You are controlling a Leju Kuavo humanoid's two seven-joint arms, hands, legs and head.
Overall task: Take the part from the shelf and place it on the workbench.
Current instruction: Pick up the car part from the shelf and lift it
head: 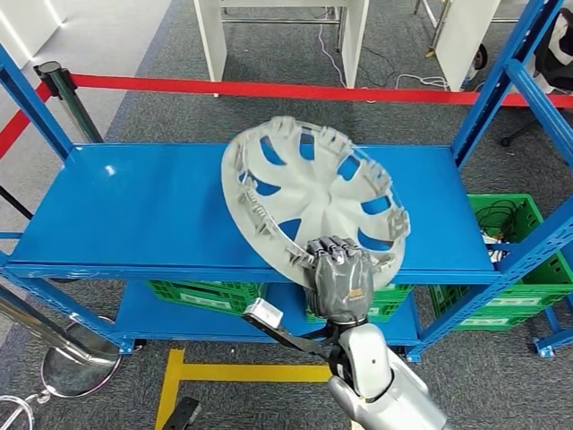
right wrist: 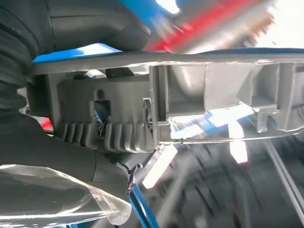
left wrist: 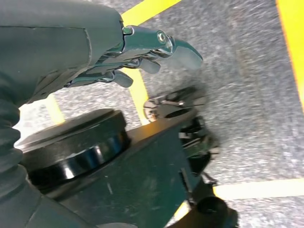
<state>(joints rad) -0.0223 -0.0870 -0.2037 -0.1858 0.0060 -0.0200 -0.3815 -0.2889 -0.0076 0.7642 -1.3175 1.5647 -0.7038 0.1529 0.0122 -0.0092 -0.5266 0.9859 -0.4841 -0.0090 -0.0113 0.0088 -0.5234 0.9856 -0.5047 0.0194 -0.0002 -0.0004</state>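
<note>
No readable writing on part [head: 307, 193]; pale labels on green crates [head: 202, 294] under shelf [head: 135, 210] too small to read. Grey spoked wheel cover sat tilted at frame centre, far rim raised, near rim over shelf's front edge. My right hand [head: 340, 278] gripped that near rim, fingers curled over it; wrist view blurred, rim clips [right wrist: 107, 135] close up. My left hand [left wrist: 143, 52] hung over grey floor [left wrist: 251, 95], fingers loosely extended, nothing in them. Crates partly hidden behind shelf.
</note>
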